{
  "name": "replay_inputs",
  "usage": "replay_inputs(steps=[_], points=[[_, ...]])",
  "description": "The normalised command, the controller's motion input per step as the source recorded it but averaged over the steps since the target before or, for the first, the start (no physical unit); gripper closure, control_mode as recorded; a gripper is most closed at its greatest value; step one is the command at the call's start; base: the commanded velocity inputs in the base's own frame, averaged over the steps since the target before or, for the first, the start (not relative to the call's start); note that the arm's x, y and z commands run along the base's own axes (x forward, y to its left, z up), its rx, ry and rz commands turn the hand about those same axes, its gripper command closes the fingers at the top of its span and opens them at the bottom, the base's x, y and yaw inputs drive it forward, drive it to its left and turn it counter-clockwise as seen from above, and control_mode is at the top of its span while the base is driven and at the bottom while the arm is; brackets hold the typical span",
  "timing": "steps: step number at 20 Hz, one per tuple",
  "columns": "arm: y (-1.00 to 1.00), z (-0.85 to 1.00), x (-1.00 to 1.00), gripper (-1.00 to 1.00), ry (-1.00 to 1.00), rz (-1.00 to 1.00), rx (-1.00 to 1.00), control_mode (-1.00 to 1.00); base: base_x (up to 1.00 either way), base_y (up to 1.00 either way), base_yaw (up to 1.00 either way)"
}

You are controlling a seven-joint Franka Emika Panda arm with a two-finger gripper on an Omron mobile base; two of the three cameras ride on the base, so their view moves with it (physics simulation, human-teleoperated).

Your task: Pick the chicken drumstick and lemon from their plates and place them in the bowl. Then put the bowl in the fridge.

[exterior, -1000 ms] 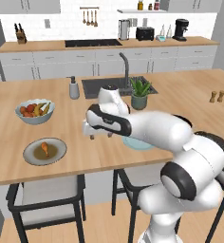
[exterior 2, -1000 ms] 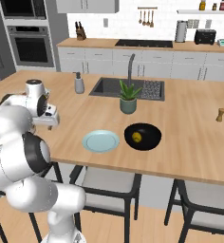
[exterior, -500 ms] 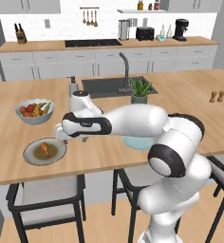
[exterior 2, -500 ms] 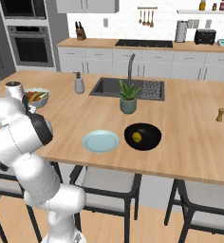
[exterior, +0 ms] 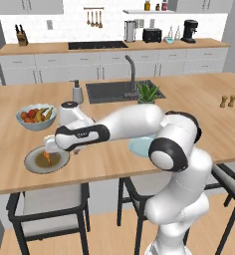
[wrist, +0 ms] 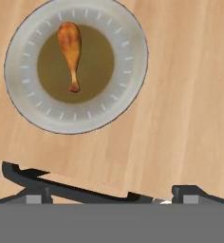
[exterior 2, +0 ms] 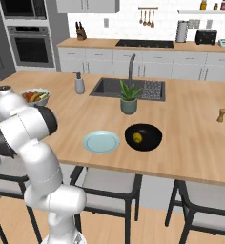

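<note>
End effector (exterior: pixel 51 148) swung over grey plate (exterior: pixel 34 165), spread wide above chicken drumstick (wrist: pixel 70 51), empty.

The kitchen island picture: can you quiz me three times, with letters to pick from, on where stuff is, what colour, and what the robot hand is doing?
1. Where is the lemon?
A. in the black bowl
B. on the blue-green plate
C. in the sink

2. What colour is the plate under the chicken drumstick?
A. red
B. grey with a brownish centre
C. black

3. What is the gripper doing?
A. squeezing the drumstick
B. holding the bowl
C. open, holding nothing

Answers: 1 A, the lemon lies inside the bowl; 2 B, seen from the hand view; 3 C, the drumstick lies free on its plate.
</note>
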Motion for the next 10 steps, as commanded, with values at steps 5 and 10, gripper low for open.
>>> replay_inputs(steps=[5, 10], points=[[0.28, -0.3, 0.04, -1.0, 0.0, 0.0, 0.01, -1.0, 0.0, 0.0, 0.0], [0.3, -0.3, 0.2, -1.0, 0.0, 0.0, 0.01, -1.0, 0.0, 0.0, 0.0]])
